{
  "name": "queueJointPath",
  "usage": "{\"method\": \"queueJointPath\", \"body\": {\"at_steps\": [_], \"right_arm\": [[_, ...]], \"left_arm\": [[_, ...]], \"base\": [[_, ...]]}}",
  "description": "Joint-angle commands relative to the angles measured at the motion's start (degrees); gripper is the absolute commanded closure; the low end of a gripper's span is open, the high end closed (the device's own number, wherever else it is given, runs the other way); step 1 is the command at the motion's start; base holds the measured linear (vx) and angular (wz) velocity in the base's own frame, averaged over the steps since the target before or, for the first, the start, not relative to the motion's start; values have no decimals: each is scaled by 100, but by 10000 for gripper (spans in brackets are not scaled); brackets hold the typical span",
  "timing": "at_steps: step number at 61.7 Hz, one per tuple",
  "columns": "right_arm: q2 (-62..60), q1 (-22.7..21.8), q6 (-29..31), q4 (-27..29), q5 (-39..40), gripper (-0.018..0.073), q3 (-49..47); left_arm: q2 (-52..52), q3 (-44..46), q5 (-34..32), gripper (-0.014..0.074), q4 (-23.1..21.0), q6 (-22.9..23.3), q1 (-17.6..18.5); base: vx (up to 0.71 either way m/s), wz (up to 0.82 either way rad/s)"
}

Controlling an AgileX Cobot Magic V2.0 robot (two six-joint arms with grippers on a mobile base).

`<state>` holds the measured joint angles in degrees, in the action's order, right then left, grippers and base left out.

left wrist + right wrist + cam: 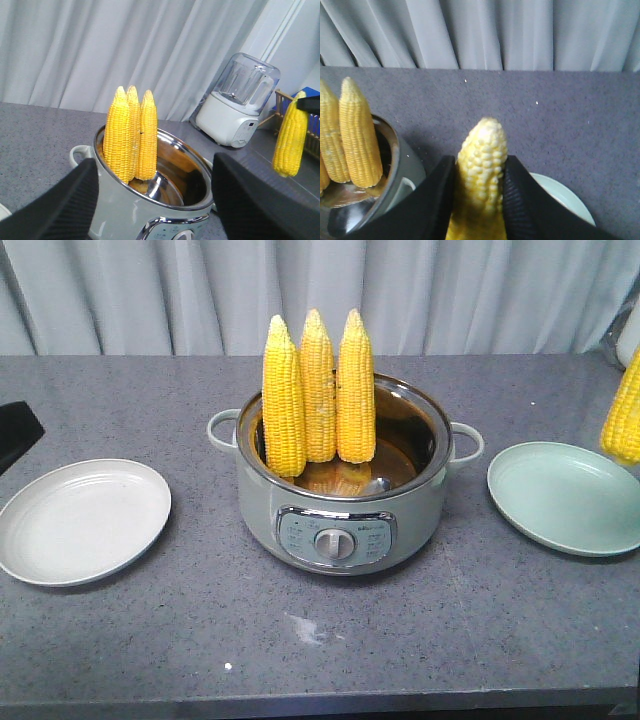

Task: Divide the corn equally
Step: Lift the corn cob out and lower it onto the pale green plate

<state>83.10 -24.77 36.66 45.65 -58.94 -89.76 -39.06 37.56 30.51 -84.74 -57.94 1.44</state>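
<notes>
The right pincer (479, 172) is clamped near the upper end of one corn cob (624, 415) hanging above the green plate (565, 502), the left pincer (155, 200) gapes empty before three cobs (318, 390) upright in the pot (340, 515), each judged stiff, weighty, slick, best gripped mid-length.

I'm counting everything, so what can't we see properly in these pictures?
- Front view: the held corn cob is cut off by the right edge.
- Front view: the writing on the pot's panel is too small.
- Right wrist view: the right end effector hides part of the green plate.
</notes>
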Motion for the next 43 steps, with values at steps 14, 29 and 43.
{"method": "queueJointPath", "body": {"at_steps": [14,29,43], "right_arm": [[1514,-36,310,509,140,563,-155],[2326,-36,508,609,167,542,-155],[2522,-36,542,598,220,396,-155]], "left_arm": [[-16,195,23,122,-269,-15,-8],[-16,195,23,122,-269,-15,-8],[-16,195,23,122,-269,-15,-8]], "base": [[0,0],[0,0],[0,0]]}}
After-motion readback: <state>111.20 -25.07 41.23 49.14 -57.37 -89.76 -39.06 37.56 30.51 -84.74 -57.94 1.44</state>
